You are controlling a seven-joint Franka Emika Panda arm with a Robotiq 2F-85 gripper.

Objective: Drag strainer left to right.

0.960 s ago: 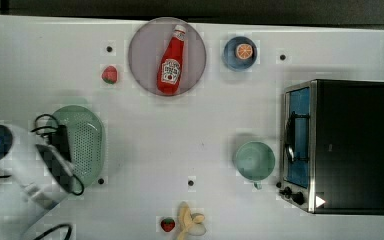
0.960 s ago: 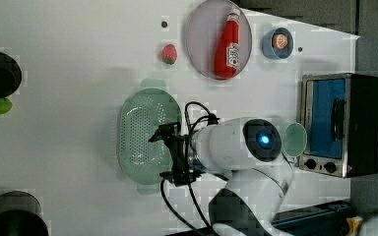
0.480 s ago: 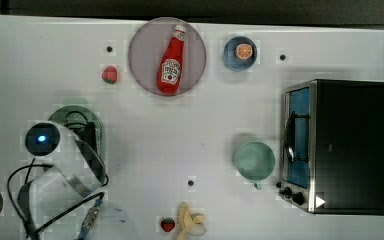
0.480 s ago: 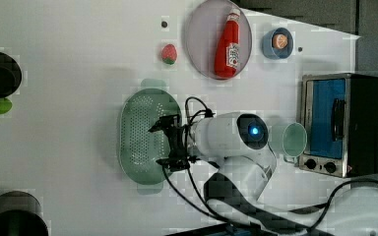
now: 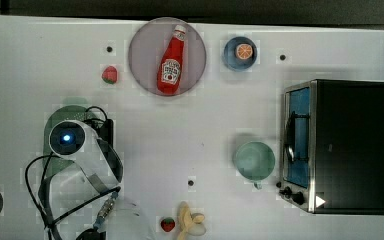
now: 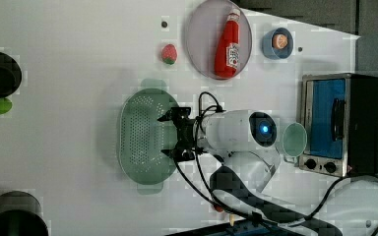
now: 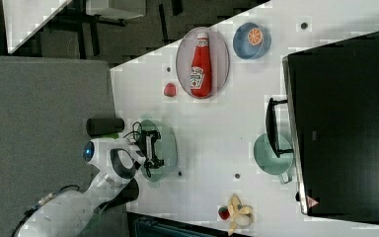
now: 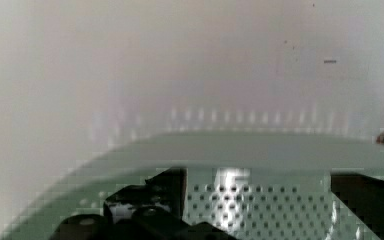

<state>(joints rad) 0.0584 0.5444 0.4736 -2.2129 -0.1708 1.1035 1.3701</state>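
**One arm, jaws spread, over the strainer's bowl**

One Franka arm reaches across the white table [image 5: 230, 125] with its gripper [image 6: 176, 134] over the pale mint-green strainer [image 6: 140, 137]. In the left view the two black fingers [image 6: 170, 116] stand well apart, both near the right-hand rim of the dotted bowl, closing on nothing. The wrist view sets the fingers above the perforated floor of the strainer [image 8: 260, 200], its pale rim curving just beyond them; whether the tips touch the plastic cannot be told.

Taking the strainer as the landmark in the top view: the small red strawberry [image 5: 109, 74] lies just above it, the round plate [image 5: 145, 45] with the ketchup bottle [image 5: 170, 62] up and to the right, the teal cup [image 5: 254, 160] well to the right, just left of the toaster oven [image 5: 340, 145]. A banana [image 5: 190, 220] lies below and to the right.
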